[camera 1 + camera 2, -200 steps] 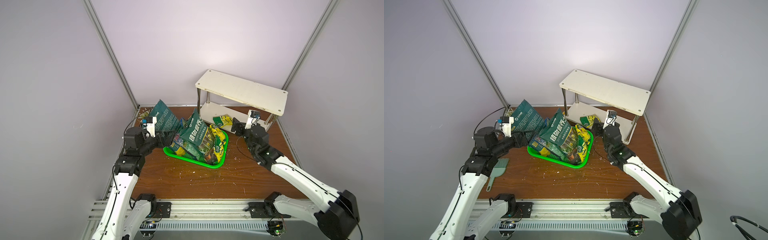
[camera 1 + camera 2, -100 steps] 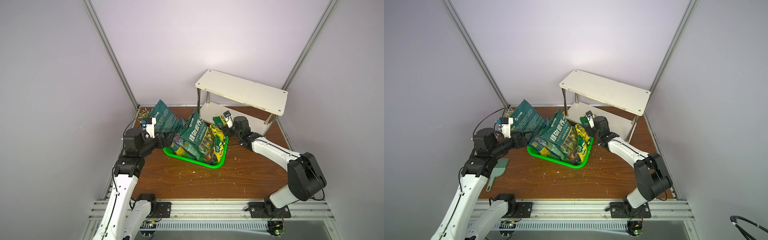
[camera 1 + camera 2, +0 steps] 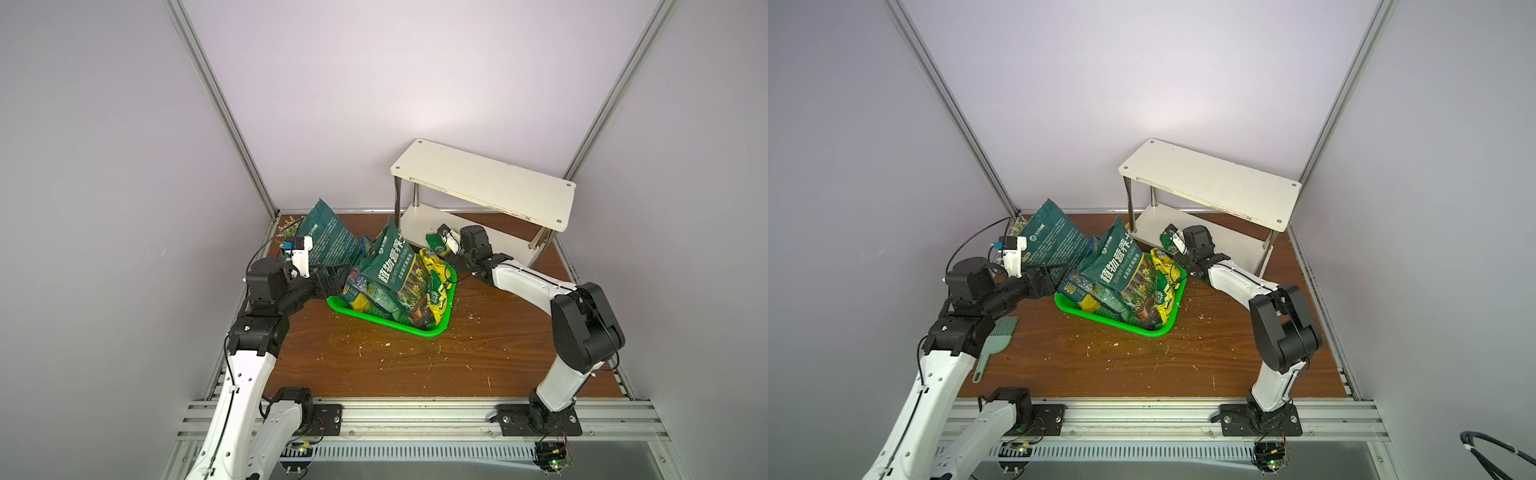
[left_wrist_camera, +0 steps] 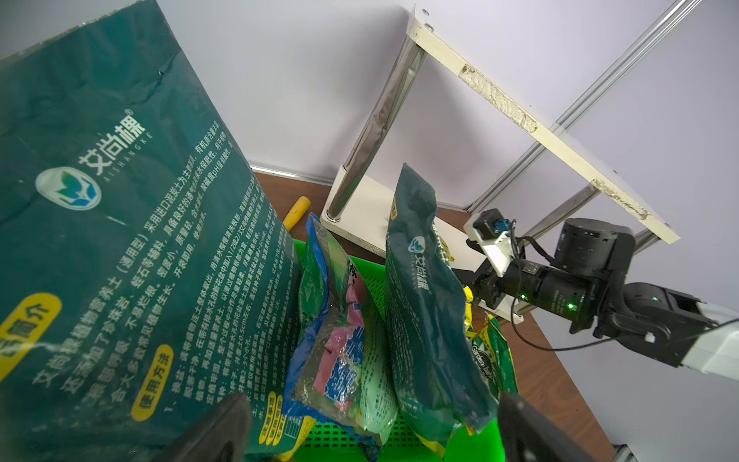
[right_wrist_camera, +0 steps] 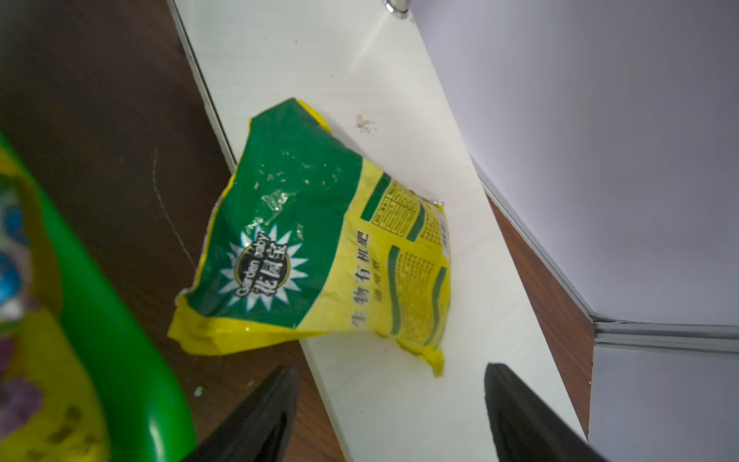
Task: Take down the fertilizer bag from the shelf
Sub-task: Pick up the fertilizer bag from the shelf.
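Fertilizer bag [image 5: 320, 248]: green and yellow, lying on the lower board of the shelf [image 3: 486, 183], one corner overhanging toward the green basket [image 3: 390, 322].
Your right hand [image 5: 390, 370]: fingers apart, empty, just short of the bag.
Your left hand [image 4: 372, 400]: fingers apart, beside the tall dark green bag [image 4: 120, 240] at the basket's left.
Obstructions: the crowded basket near the shelf, and the shelf's top board overhead.

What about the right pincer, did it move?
Yes. The right pincer came down and turned toward the fertilizer bag on the shelf's lower board.
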### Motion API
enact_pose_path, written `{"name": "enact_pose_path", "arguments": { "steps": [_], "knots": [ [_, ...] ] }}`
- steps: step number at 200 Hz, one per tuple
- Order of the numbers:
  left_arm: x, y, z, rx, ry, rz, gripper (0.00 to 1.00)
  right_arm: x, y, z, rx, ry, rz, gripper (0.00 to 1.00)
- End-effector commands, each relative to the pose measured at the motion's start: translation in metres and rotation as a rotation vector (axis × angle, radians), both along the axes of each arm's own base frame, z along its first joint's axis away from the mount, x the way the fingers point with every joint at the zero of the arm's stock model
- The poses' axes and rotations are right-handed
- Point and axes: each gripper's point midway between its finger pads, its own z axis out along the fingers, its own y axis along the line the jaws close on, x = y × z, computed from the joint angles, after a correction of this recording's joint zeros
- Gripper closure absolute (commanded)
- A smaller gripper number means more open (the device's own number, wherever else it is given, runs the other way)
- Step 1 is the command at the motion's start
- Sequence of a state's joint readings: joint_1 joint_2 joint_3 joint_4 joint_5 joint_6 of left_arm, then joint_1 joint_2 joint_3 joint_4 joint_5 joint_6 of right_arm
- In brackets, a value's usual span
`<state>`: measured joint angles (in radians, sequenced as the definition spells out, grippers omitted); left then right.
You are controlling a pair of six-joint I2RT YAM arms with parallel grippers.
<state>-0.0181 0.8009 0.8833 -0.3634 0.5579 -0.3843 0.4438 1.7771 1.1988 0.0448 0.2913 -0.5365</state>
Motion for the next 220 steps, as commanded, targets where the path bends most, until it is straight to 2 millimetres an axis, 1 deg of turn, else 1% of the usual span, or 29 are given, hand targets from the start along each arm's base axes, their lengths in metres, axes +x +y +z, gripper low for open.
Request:
{"name": "enact_pose_path", "arguments": {
  "steps": [1, 17, 59, 70, 85, 89, 97, 105, 114, 119, 127, 138, 150, 159, 181, 206, 220],
  "knots": [
    [-0.002, 0.001, 0.001, 0.003, -0.018, -0.007, 0.0, 0.007, 0.008, 0.006, -0.042, 0.003, 0.043, 0.19],
    [-0.001, 0.001, 0.001, 0.002, -0.017, -0.007, 0.0, 0.013, 0.011, 0.004, -0.05, 0.001, 0.041, 0.18],
    [-0.002, 0.001, 0.002, 0.002, -0.022, -0.011, 0.0, 0.034, 0.024, 0.008, -0.043, -0.03, 0.035, 0.17],
    [-0.002, 0.0, 0.002, 0.001, -0.021, -0.011, 0.0, 0.038, 0.029, 0.006, -0.046, -0.021, 0.045, 0.18],
    [-0.002, 0.0, 0.002, 0.001, -0.022, -0.013, 0.0, 0.042, 0.033, 0.001, -0.054, -0.008, 0.051, 0.22],
    [-0.002, 0.0, 0.002, 0.001, -0.023, -0.012, 0.0, 0.043, 0.035, -0.001, -0.053, -0.003, 0.053, 0.25],
    [-0.002, 0.0, 0.002, 0.001, -0.022, -0.012, 0.01, 0.044, 0.037, -0.005, -0.048, 0.01, 0.061, 0.37],
    [-0.002, 0.0, 0.002, 0.001, -0.023, -0.012, 0.0, 0.045, 0.04, -0.008, -0.041, 0.024, 0.069, 0.52],
    [-0.002, 0.0, 0.002, 0.002, -0.024, -0.012, 0.0, 0.046, 0.044, -0.012, -0.03, 0.048, 0.079, 0.73],
    [-0.002, 0.0, 0.002, 0.003, -0.024, -0.013, 0.0, 0.048, 0.045, -0.012, -0.023, 0.053, 0.074, 0.82],
    [-0.002, 0.0, 0.002, 0.001, -0.023, -0.014, 0.0, 0.05, 0.045, -0.013, -0.014, 0.062, 0.058, 0.9],
    [-0.002, 0.0, 0.002, 0.002, -0.024, -0.014, 0.0, 0.055, 0.04, -0.009, -0.002, 0.053, 0.02, 0.94],
    [-0.002, 0.0, 0.002, 0.002, -0.023, -0.014, 0.01, 0.056, 0.037, 0.0, 0.013, 0.03, -0.002, 0.97],
    [-0.002, 0.001, 0.002, 0.002, -0.022, -0.012, 0.0, 0.055, 0.035, 0.011, 0.027, 0.001, -0.017, 0.99],
    [-0.001, 0.001, 0.002, 0.001, -0.021, -0.013, 0.0, 0.048, 0.027, 0.047, 0.082, -0.097, -0.041, 1.0],
    [-0.001, 0.001, 0.001, 0.002, -0.021, -0.013, 0.01, 0.029, 0.024, 0.091, 0.172, -0.192, -0.019, 1.0],
    [-0.001, 0.001, 0.002, 0.001, -0.021, -0.013, 0.0, 0.014, 0.028, 0.109, 0.228, -0.219, 0.019, 1.0]
  ]
}}
